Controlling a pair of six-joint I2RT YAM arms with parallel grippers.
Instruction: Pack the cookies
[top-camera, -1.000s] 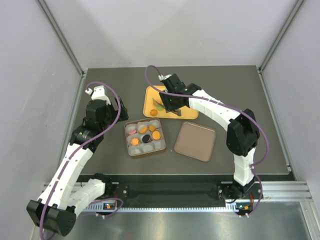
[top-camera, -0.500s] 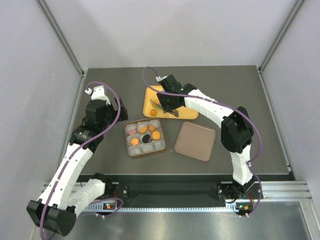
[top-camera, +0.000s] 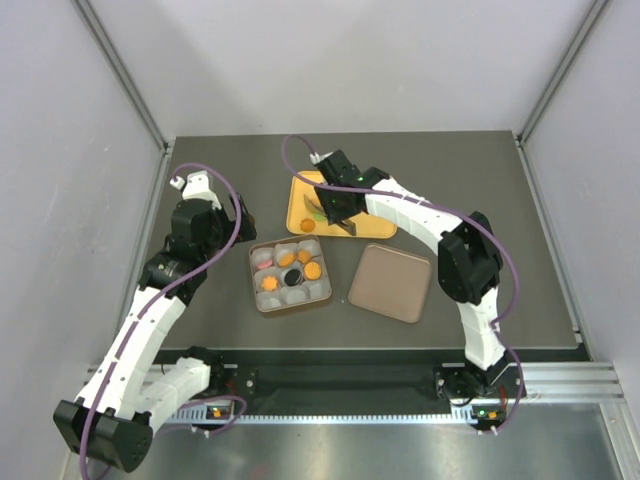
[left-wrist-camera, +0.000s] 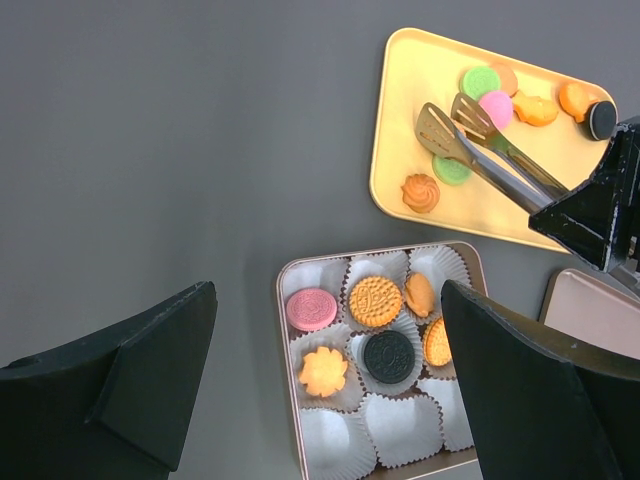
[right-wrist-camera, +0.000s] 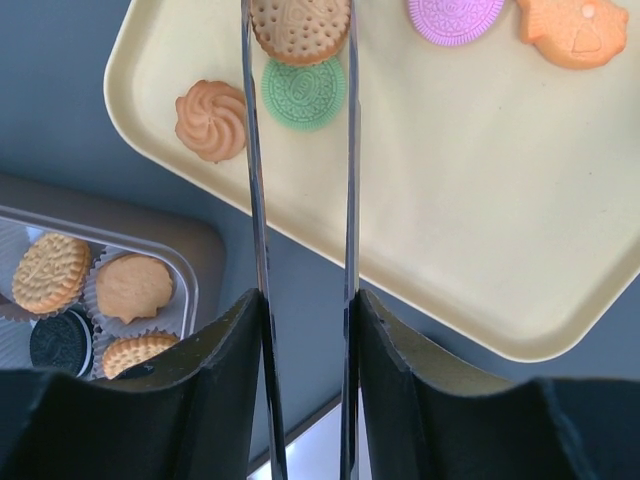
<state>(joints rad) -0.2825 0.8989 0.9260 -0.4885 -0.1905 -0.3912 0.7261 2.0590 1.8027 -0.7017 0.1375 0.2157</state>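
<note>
My right gripper (right-wrist-camera: 305, 300) is shut on metal tongs (right-wrist-camera: 255, 200), held over the yellow tray (right-wrist-camera: 480, 200). The tong blades straddle a tan round cookie (right-wrist-camera: 298, 25); I cannot tell whether they pinch it. Loose cookies lie on the tray: an orange swirl (right-wrist-camera: 211, 120), a green one (right-wrist-camera: 303, 92), a pink one (right-wrist-camera: 455, 15). The box (left-wrist-camera: 283, 380) of white paper cups holds several cookies, among them pink (left-wrist-camera: 311, 309), orange (left-wrist-camera: 375, 300) and black (left-wrist-camera: 389, 354). My left gripper (left-wrist-camera: 325, 295) is open and empty, high above the box's left side.
The brown lid (top-camera: 390, 283) lies right of the box (top-camera: 252, 280). The yellow tray (top-camera: 300, 190) sits behind the box, under my right gripper (top-camera: 340, 208). My left gripper (top-camera: 205, 215) hangs left of the box. Grey walls stand around the table.
My right arm has shifted slightly left over the tray with the tongs. The left arm has not moved.
</note>
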